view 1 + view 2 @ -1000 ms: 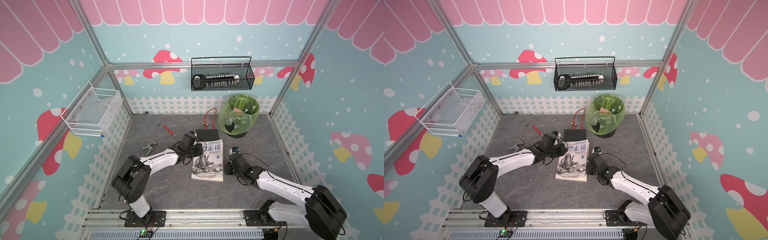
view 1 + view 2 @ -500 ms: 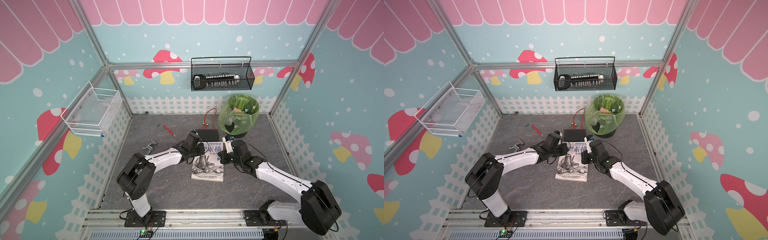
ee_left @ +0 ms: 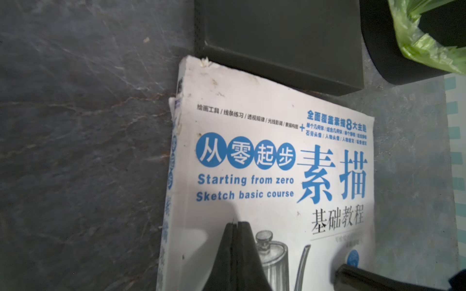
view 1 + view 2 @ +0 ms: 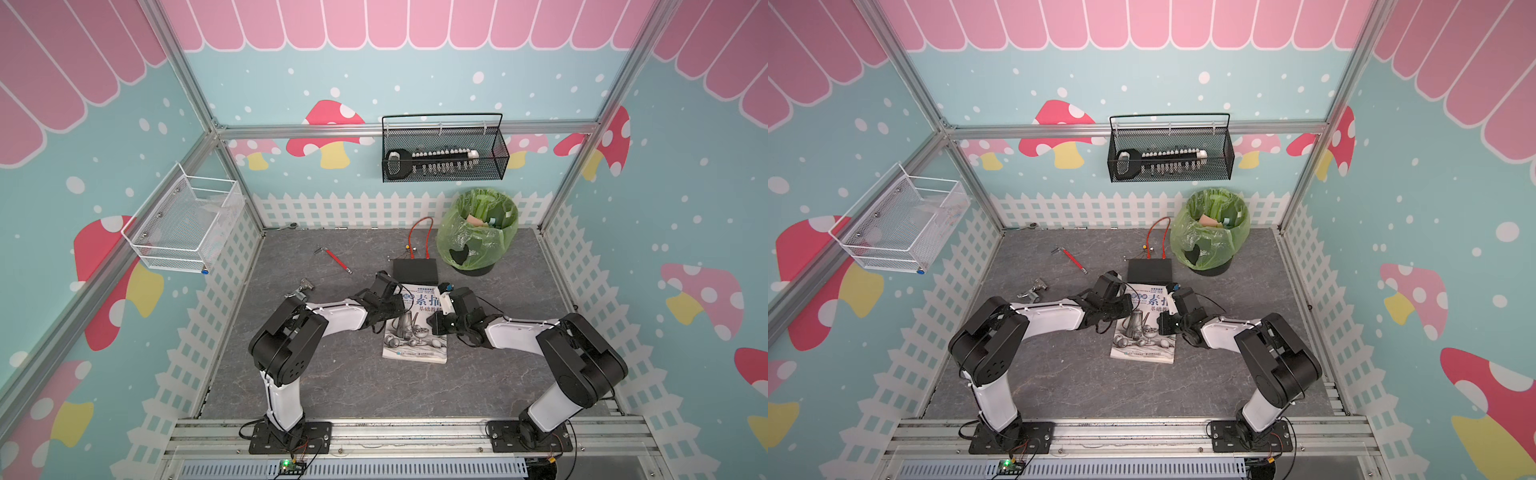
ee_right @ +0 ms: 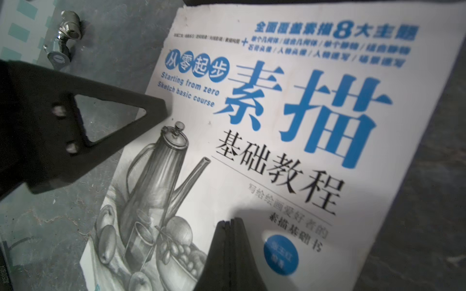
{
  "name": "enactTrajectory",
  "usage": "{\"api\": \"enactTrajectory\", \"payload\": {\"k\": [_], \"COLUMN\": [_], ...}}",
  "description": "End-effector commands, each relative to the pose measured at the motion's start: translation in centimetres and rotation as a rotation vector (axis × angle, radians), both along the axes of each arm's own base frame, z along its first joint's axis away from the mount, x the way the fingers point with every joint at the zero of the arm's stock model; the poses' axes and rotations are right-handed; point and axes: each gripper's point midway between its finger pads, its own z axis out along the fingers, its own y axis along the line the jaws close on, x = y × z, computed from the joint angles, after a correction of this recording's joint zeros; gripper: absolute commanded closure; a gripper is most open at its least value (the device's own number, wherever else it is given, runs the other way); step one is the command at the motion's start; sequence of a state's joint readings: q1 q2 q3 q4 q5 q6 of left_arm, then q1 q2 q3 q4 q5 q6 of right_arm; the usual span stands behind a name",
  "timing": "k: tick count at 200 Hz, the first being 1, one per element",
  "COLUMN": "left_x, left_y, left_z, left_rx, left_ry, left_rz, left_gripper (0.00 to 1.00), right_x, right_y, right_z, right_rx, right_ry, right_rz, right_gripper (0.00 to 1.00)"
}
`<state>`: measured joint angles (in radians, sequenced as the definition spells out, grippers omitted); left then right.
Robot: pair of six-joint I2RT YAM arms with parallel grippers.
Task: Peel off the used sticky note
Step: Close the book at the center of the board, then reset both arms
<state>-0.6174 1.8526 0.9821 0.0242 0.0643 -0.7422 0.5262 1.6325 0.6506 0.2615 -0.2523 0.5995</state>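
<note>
Two arms are meeting over a book (image 4: 415, 349) in both top views, and from up here we are reading only the big blue 素描 on its cover. The left gripper (image 4: 402, 309) is sitting over the cover's upper left, and the right gripper (image 4: 432, 323) is hanging over its right side. A black box (image 4: 415, 270) is lying just beyond the book's far edge, near a green-lined bin (image 4: 490, 245).

Through the left wrist view we are reading 从零起步 in blue circles, "Starting from zero / Sketch basic course", 素描 and 基础教程. The left gripper (image 3: 235, 224) is keeping its fingers clenched together on nothing, just under the English lines. We cannot tell whether the tips are touching the cover.

Through the right wrist view we are reading the same title, with 全面覆盖素描8大主题 along the top. The right gripper (image 5: 229, 221) is clenched on nothing over the cover's lower right. A metal fitting (image 5: 63, 37) is lying on the floor past the left gripper.

We cannot tell from any view where the sticky note is.

A second ago the right gripper was sitting off the book's right edge with its fingers slightly apart. Now it is over the cover and closed, while the left gripper has come down toward the cover.
</note>
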Motion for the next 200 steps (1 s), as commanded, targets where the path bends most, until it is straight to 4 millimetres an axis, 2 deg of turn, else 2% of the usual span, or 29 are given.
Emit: {"api": "enactTrajectory", "payload": {"k": [1, 39, 82, 111, 132, 147, 154, 175, 196, 200], "left_x": [-4.0, -6.4, -8.2, -8.7, -8.2, -6.5, -5.4, -2.4, -0.9, -0.9], "left_y": [2.6, 3.6, 3.9, 4.0, 4.1, 4.6, 4.9, 7.4, 12.1, 13.1], "left_z": [-4.1, -4.9, -5.9, -5.8, -4.3, -1.3, 0.8, 8.5, 16.2, 17.2], "left_rx": [0.073, 0.073, 0.078, 0.076, 0.068, 0.084, 0.096, 0.149, 0.215, 0.228], "left_ry": [0.155, 0.193, 0.221, 0.221, 0.171, 0.059, -0.015, -0.272, -0.528, -0.571], "left_rz": [0.020, 0.030, 0.035, 0.040, 0.053, 0.078, 0.097, 0.199, 0.372, 0.398], "left_gripper": [1.00, 1.00, 1.00, 1.00, 1.00, 1.00, 1.00, 1.00, 1.00, 0.98], "right_x": [-1.8, -3.9, -4.6, -5.2, -4.9, -3.5, -2.7, 0.0, 2.2, 2.5], "right_y": [-2.0, -3.6, -3.9, -4.4, -4.5, -4.3, -4.5, -5.4, -8.2, -9.0], "right_z": [-3.7, -6.2, -6.2, -6.1, -5.2, -3.1, -1.8, 4.4, 10.5, 11.3], "right_rx": [-0.047, -0.076, -0.062, -0.064, -0.064, -0.075, -0.092, -0.125, -0.158, -0.169], "right_ry": [0.117, 0.193, 0.198, 0.197, 0.164, 0.103, 0.066, -0.094, -0.251, -0.275], "right_rz": [-0.076, -0.128, -0.139, -0.148, -0.147, -0.147, -0.154, -0.190, -0.253, -0.272], "right_gripper": [1.00, 1.00, 1.00, 1.00, 1.00, 1.00, 0.91, 0.51, 0.05, 0.02]}}
